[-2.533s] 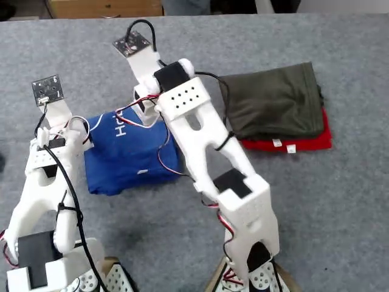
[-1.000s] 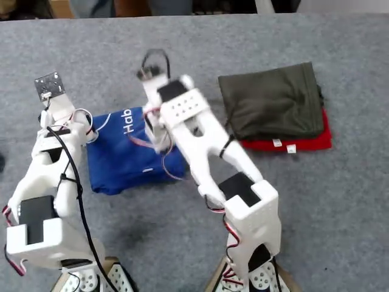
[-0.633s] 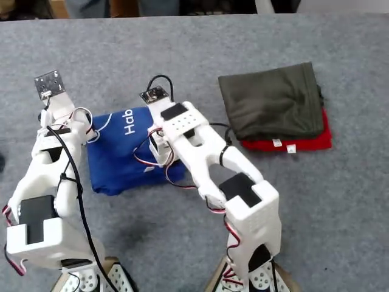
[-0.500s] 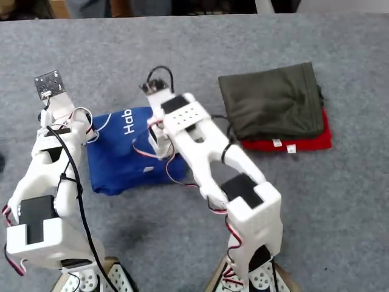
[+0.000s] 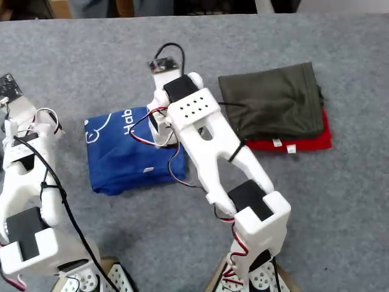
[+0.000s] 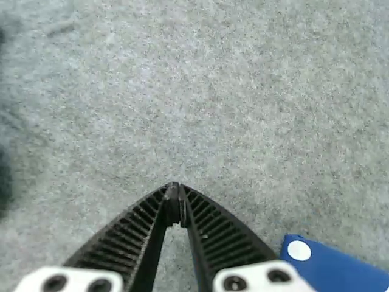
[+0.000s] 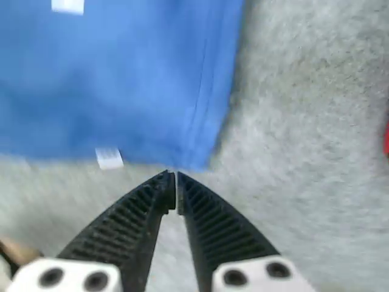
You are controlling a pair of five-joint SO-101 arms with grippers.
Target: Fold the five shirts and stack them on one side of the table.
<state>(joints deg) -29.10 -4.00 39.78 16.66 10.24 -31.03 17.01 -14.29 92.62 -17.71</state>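
The left fingers (image 6: 173, 198) are closed, tips meeting with nothing between them, above bare bench (image 5: 340, 207); one corner of the blue shirt (image 5: 130, 152) lies near them, not touching. The left arm (image 5: 24, 182) stands at the left edge of the bench, apart from the blue shirt. The right fingers (image 7: 167, 182) are also closed and hold nothing; their tips sit just at an edge of the blue shirt, beside a small white label (image 7: 109, 158) on the fabric. The right arm (image 5: 206, 140) extends from the near edge toward the centre, overlapping the right side of the blue shirt. The blue shirt lies folded at centre-left. To the right, on the far side, a folded olive shirt (image 5: 273, 100) rests on a folded red shirt (image 5: 304, 143), whose near and right edges project beneath it. This stack is well apart from the blue shirt.
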